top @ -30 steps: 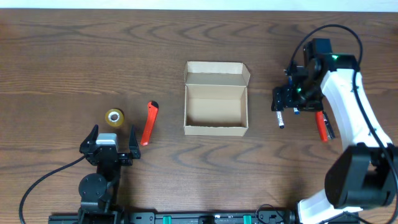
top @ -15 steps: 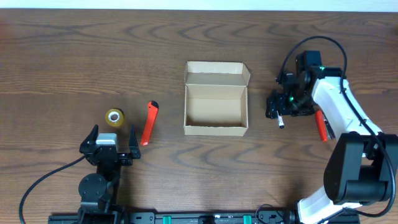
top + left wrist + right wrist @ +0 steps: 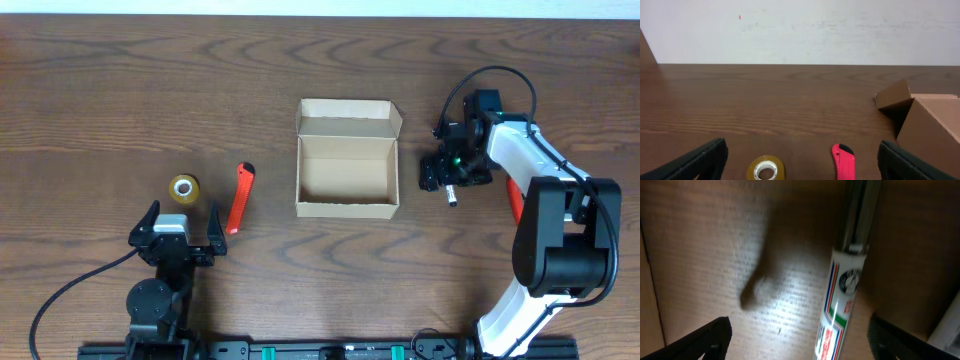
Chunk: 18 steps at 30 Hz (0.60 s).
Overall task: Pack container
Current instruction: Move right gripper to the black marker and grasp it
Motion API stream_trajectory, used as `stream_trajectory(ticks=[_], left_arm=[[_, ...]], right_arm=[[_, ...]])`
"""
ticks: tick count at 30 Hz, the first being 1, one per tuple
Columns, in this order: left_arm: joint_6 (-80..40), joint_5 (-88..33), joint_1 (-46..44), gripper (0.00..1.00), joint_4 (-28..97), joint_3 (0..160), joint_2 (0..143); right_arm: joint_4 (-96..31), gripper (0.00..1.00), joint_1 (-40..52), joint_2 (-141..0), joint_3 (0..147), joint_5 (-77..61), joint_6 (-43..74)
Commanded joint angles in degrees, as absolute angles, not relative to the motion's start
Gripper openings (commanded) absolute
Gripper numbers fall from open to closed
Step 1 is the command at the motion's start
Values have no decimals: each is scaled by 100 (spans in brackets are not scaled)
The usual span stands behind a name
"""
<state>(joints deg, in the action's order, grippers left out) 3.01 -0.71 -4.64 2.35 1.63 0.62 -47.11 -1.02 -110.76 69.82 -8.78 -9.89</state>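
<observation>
The container [image 3: 346, 160] is a tan cardboard box, open, with its flap lid folded back at the far side; its corner shows in the left wrist view [image 3: 935, 125]. My right gripper [image 3: 455, 170] is just right of the box, low over a white marker [image 3: 452, 196]. In the right wrist view the marker [image 3: 842, 300] lies on the table between the open fingers [image 3: 800, 337], nearer the right one. My left gripper [image 3: 170, 236] is open and empty near the front edge; its fingers [image 3: 800, 165] frame the tape and the knife.
A roll of clear tape [image 3: 183, 187] [image 3: 766, 169] and a red utility knife [image 3: 240, 196] [image 3: 843, 161] lie left of the box. A red tool [image 3: 514, 197] lies partly under the right arm. A white wall stands behind the table.
My right gripper has moved left and lower, and now straddles the marker. The left arm, box, tape and knife have not moved.
</observation>
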Motion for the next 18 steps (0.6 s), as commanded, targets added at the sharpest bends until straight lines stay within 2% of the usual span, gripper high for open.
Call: stream_trajectory(ticks=[1, 4, 10, 14, 18], left_arm=[[252, -202, -469, 95, 425, 27, 32], [255, -202, -469, 95, 425, 27, 32], [255, -202, -469, 95, 425, 27, 32], [255, -200, -469, 95, 425, 27, 32], [255, -200, -469, 95, 425, 27, 32]], right_arm=[[-4595, 88, -143, -11246, 6947, -972, -1081], [-4560, 82, -143, -11253, 6947, -969, -1109], [-4517, 58, -141, -11253, 6947, -969, -1125], [-4510, 58, -143, -11253, 6947, -965, -1122], [-4495, 45, -143, -11253, 6947, -967, -1122]])
